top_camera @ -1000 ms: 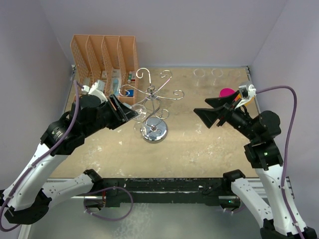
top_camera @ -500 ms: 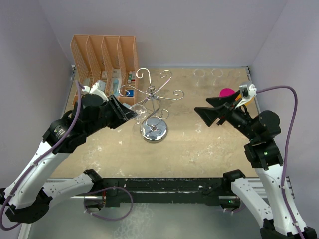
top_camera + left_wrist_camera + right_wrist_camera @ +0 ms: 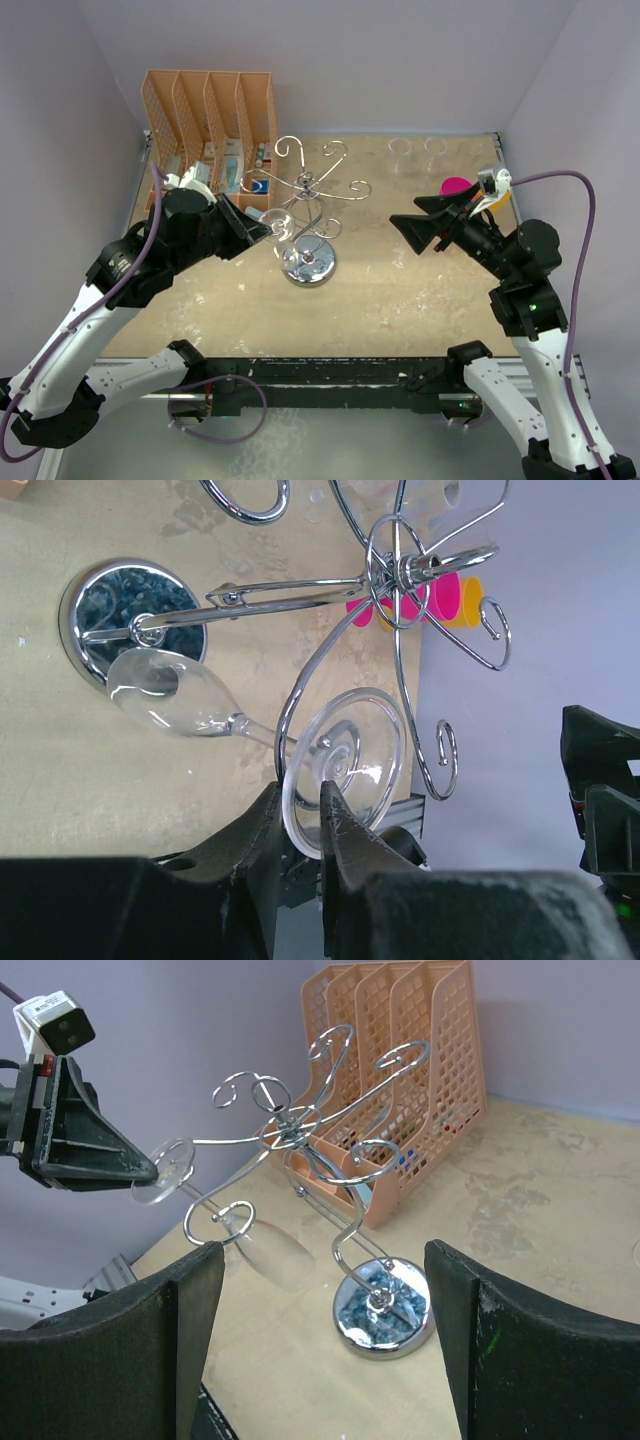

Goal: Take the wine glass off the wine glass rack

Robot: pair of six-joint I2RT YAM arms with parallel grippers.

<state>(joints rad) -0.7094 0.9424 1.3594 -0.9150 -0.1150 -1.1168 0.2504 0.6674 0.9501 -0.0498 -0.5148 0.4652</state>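
Here, the wine glass [image 3: 200, 708] hangs on a curled arm of the wine glass rack [image 3: 310, 263], at about 10 o'clock from the rack's round chrome base in the top view. Its bowl tilts down toward that base and its stem rests in the wire curl. The left gripper [image 3: 300, 792] reaches in from 9 o'clock, both fingers pinched on the rim of the glass's round foot. The right gripper [image 3: 403, 212] hovers at 3 o'clock from the rack, well apart from it, fingers spread wide and grasping nothing. An orange file organizer [image 3: 210, 110] stands at 11 o'clock from the rack, and a pink cup [image 3: 455, 185] sits at 2 o'clock.
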